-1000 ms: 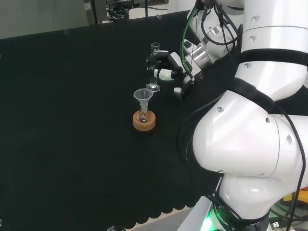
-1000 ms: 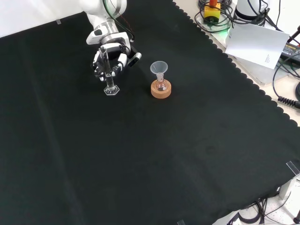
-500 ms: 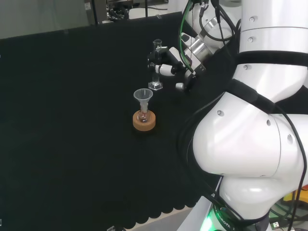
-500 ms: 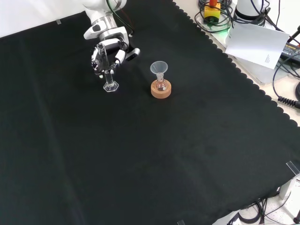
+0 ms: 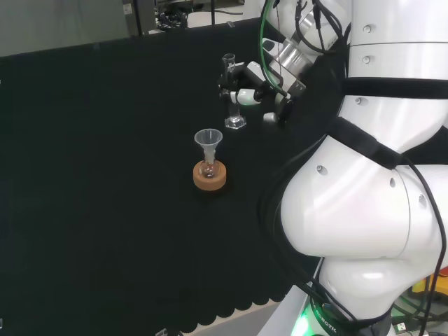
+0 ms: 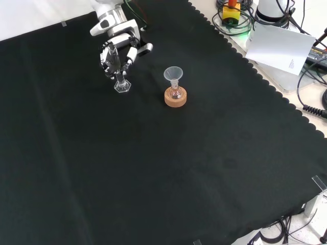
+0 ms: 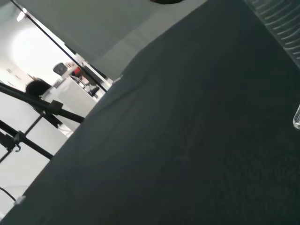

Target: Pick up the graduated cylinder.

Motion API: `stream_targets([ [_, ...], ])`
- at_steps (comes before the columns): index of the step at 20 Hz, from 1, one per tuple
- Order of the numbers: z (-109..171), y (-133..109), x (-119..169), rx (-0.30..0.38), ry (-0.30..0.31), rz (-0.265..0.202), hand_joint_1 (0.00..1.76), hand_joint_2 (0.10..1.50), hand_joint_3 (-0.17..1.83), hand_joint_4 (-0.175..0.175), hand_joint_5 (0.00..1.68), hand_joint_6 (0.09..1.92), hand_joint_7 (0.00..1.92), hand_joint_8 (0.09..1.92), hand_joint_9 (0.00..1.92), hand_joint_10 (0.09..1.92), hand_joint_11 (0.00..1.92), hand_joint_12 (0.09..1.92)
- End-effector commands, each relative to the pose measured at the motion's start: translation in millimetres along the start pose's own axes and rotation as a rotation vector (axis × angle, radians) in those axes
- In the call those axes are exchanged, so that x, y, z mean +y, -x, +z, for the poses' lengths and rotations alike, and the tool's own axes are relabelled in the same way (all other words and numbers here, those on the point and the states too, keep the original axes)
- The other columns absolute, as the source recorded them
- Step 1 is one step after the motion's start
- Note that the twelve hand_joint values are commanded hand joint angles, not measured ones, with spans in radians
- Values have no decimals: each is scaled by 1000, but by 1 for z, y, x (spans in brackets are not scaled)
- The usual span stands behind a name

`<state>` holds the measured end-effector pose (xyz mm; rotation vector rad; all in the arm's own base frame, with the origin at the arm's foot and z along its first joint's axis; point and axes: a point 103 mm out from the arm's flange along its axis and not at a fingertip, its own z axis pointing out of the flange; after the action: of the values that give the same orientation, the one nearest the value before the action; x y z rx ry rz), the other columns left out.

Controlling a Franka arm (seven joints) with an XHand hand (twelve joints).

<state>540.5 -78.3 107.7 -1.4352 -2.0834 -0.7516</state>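
Note:
The graduated cylinder [image 5: 230,94] is a slim clear tube with a hexagonal foot, held upright. The black and white hand [image 5: 243,82] has its fingers curled round the tube's middle. In the front view the hand [image 6: 117,50] comes in from the top, and the cylinder [image 6: 120,81] hangs below it with its foot close to the cloth. I cannot tell whether the foot touches the cloth. In the wrist view a ribbed, marked stretch of the cylinder [image 7: 282,24] shows at the picture's edge.
A small flask with a clear funnel [image 5: 208,142] in its neck stands on a cork ring [image 5: 210,178], close to the cylinder; in the front view this cork ring [image 6: 175,98] lies to the cylinder's right. The arm's white links [image 5: 364,175] stand at the head view's right.
The hand, shut on the cylinder, has carried it to the right in the head view and higher in the front view, away from the funnel flask.

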Motion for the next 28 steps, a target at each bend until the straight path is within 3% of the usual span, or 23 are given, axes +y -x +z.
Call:
stream_targets([
  [1, -17, -17, -31, -85, -72, 40, 1125, 1190, 0, -175, 848, 1205, 974, 634, 1283, 202, 1161, 805],
  [10, -37, -43, -77, -191, -174, 90, 1127, 1188, -1, -175, 854, 1199, 987, 628, 1288, 200, 1157, 796],
  [28, -48, -84, -144, -406, -299, 135, 1129, 1184, -2, -175, 861, 1189, 1004, 613, 1296, 195, 1155, 788],
])
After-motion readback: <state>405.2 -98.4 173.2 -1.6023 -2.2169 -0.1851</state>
